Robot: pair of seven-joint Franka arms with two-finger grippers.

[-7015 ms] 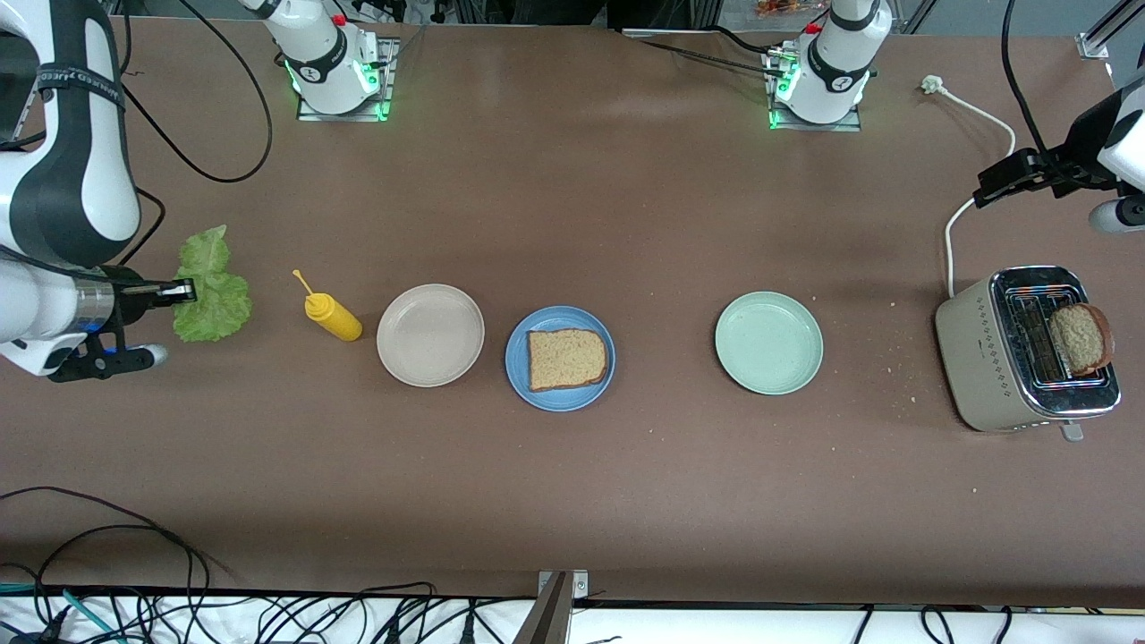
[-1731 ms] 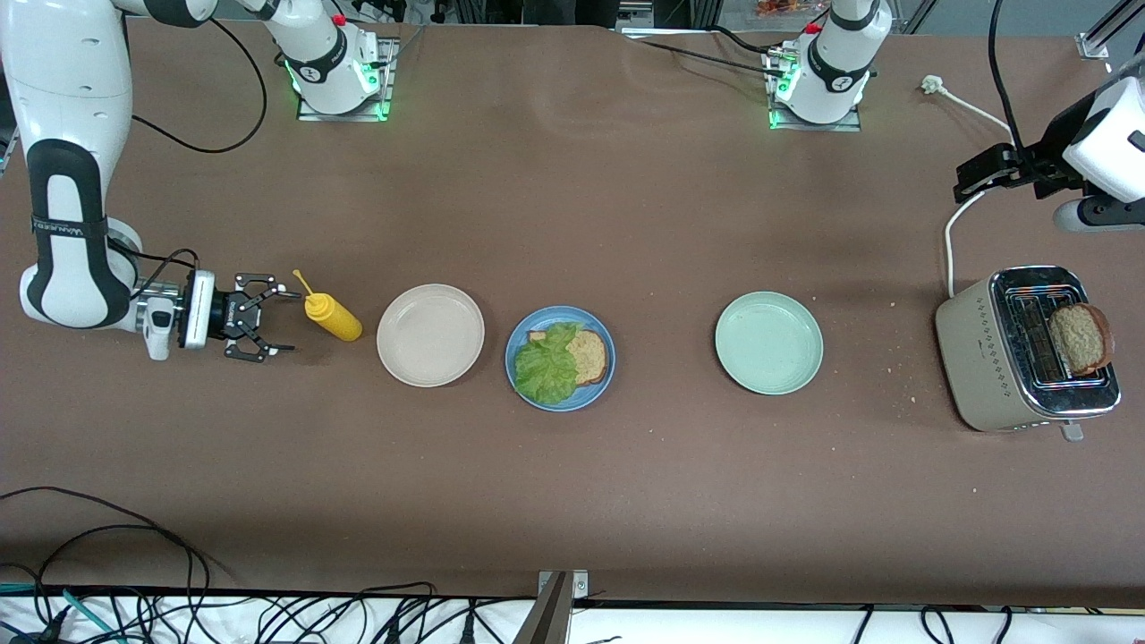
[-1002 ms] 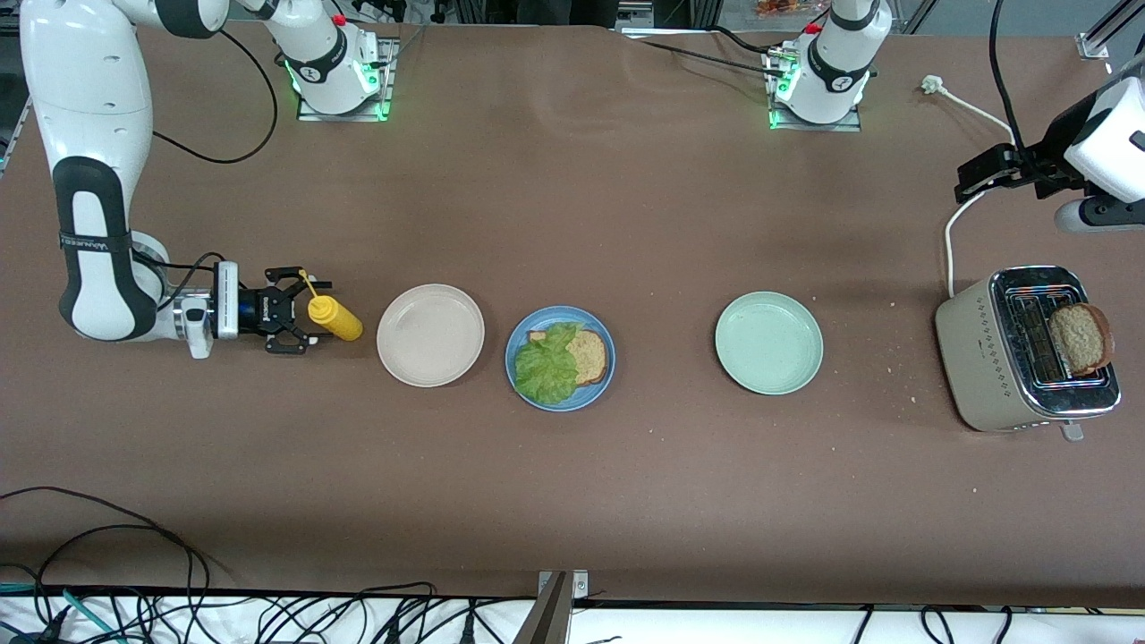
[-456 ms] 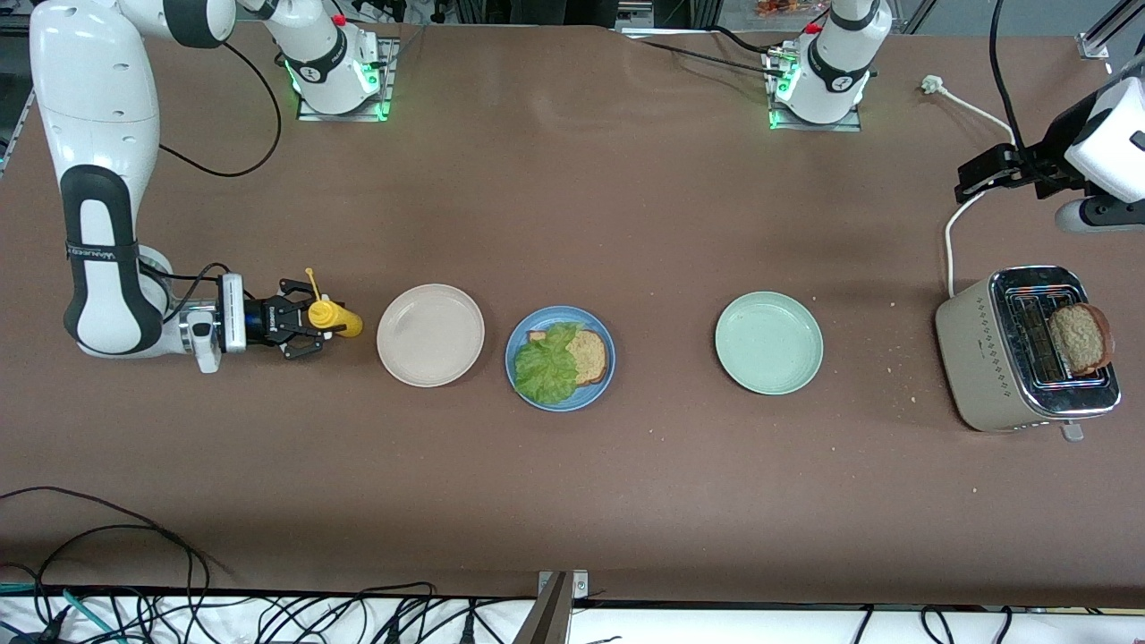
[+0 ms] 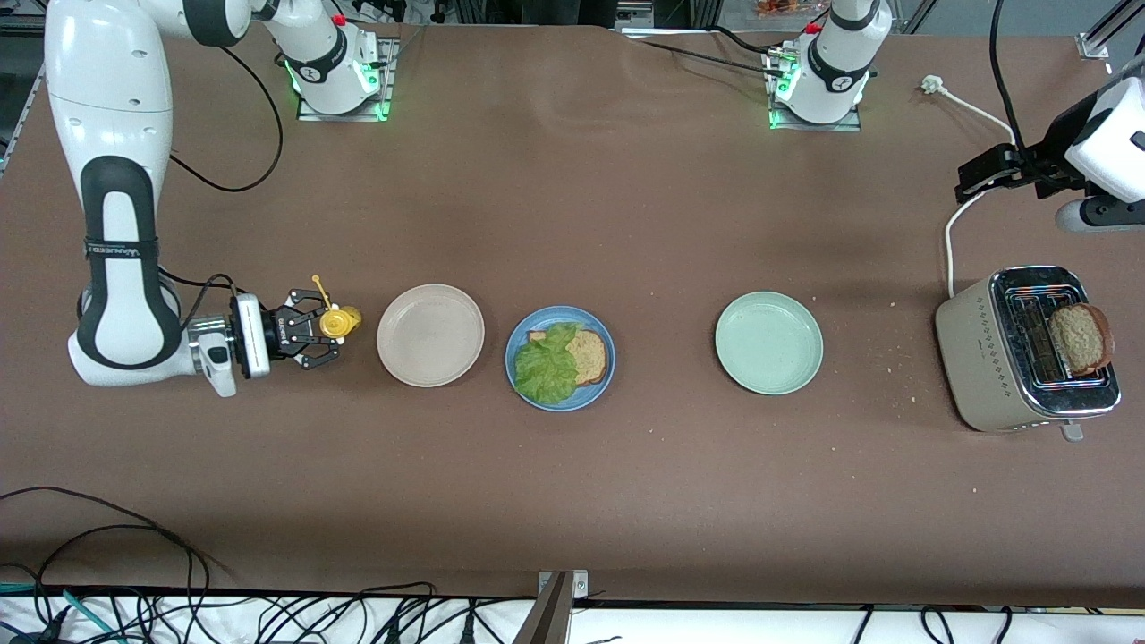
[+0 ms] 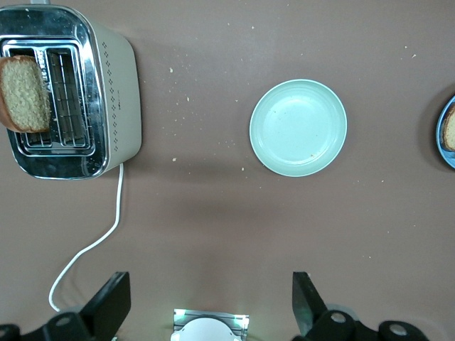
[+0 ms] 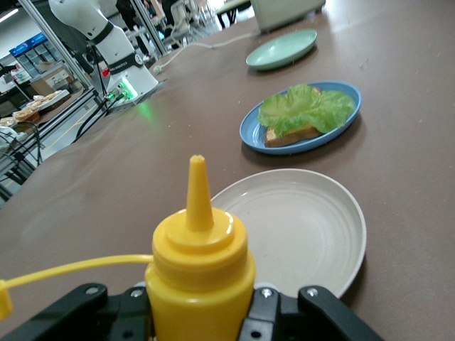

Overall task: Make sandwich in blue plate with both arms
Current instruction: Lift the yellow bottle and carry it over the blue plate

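Observation:
The blue plate (image 5: 521, 338) lies mid-table with one slice of brown bread (image 5: 592, 356) and a green lettuce leaf (image 5: 544, 367) over most of it; both also show in the right wrist view, the lettuce (image 7: 306, 106) on the plate (image 7: 250, 133). A second slice (image 5: 1081, 338) sticks out of the toaster. My right gripper (image 5: 318, 326) is shut on the yellow squeeze bottle (image 5: 338, 322), beside the beige plate; its fingers (image 7: 266, 312) press the bottle's body (image 7: 200, 277). My left gripper (image 6: 207, 305) waits open, high over the table near the toaster, holding nothing.
A beige plate (image 5: 430, 335) sits between the bottle and the blue plate. A pale green plate (image 5: 768, 343) lies toward the left arm's end. A metal toaster (image 5: 984, 358) with a white cord (image 5: 950, 241) stands past it. Cables hang along the table's front edge.
My right gripper reached the yellow bottle and closed on it, and the bottle has shifted slightly toward the beige plate. The left arm has not moved.

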